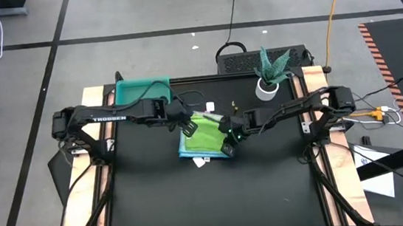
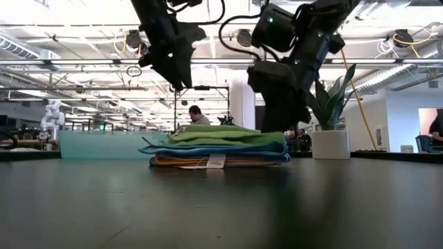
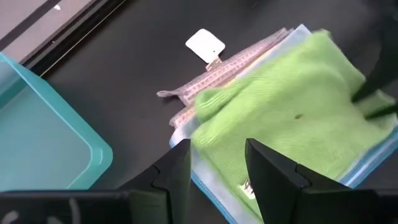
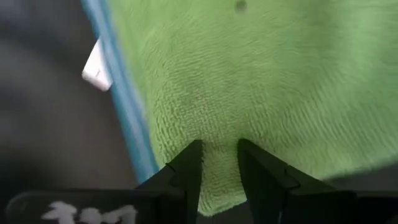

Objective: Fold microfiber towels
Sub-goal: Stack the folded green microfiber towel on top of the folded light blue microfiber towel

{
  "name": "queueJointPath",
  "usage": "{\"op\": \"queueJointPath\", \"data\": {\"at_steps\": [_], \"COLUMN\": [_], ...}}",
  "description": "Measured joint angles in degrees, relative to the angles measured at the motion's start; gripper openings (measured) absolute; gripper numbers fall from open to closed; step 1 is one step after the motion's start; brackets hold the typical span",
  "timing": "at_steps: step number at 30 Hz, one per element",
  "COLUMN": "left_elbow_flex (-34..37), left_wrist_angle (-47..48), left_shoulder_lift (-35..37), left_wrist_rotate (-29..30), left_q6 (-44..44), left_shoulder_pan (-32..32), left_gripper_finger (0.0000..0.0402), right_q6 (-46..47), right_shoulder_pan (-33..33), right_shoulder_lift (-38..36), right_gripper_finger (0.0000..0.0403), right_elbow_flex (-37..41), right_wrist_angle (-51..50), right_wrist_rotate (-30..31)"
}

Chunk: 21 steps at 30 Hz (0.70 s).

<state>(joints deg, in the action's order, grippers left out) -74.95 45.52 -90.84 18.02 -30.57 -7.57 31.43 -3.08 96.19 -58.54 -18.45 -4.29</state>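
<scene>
A stack of folded microfiber towels (image 1: 202, 139) lies at the table's middle. The green one (image 3: 292, 118) is on top, over bright blue (image 2: 214, 148) and yellow-orange (image 2: 187, 160) layers. A white-grey edge (image 3: 217, 71) pokes out at the far side. My left gripper (image 3: 217, 165) hangs open well above the stack's left end (image 2: 176, 72), with nothing between its fingers. My right gripper (image 4: 219, 165) stands over the green towel's right edge (image 2: 280, 121), fingers a little apart and pointing steeply down. My right gripper has its fingertips (image 4: 189, 158) right at the green towel's edge (image 4: 217, 134), coming from above and from the right. The towel lies flat on the stack. The tips touch it.
A teal tray (image 1: 140, 93) stands at the far left of the table, close to the left arm. A plant in a white pot (image 1: 269, 84) stands at the far right. White tags (image 1: 201, 162) stick out of the stack. The dark tabletop in front (image 1: 210, 201) is bare.
</scene>
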Motion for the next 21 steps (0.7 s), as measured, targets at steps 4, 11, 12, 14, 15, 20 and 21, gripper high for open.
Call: {"op": "queueJointPath", "data": {"at_steps": [4, 11, 12, 14, 15, 20, 21], "left_elbow_flex": [-0.03, -0.03, -0.03, -0.03, 0.01, 3.24, 3.56], "left_wrist_angle": [-0.04, -0.33, -0.39, -0.38, -0.61, -6.59, -8.29], "left_shoulder_lift": [0.05, 0.05, 0.05, 0.05, 0.05, -3.49, -4.48], "left_wrist_rotate": [-0.06, -1.95, -1.97, -2.01, -2.03, -4.99, -5.12], "left_q6": [-0.24, -0.53, -0.69, -0.86, -0.35, 2.41, 2.56], "left_shoulder_pan": [0.24, 0.62, 0.72, 1.1, 1.34, 1.26, 1.25], "left_gripper_finger": [0.0154, 0.0154, 0.0154, 0.0154, 0.0154, 0.0154, 0.0154], "right_q6": [0.75, 0.7, 0.55, 0.22, -0.02, -0.51, -0.54], "right_shoulder_pan": [2.94, 3.9, 3.88, 3.58, 3.44, 2.2, 2.03], "right_shoulder_lift": [0.85, -5.74, -6.86, -9.62, -10.91, -16.15, -17.09], "right_gripper_finger": [0.0095, 0.0095, 0.0095, 0.0095, 0.0095, 0.0095, 0.0095], "right_elbow_flex": [0.0, -0.01, 0.0, 0.0, 0.0, -0.02, -0.02], "right_wrist_angle": [0.09, -0.02, -0.22, -0.05, -0.06, 0.25, 0.24], "right_wrist_rotate": [-0.76, 3.74, 4.66, 6.28, 6.98, 7.52, 7.54]}}
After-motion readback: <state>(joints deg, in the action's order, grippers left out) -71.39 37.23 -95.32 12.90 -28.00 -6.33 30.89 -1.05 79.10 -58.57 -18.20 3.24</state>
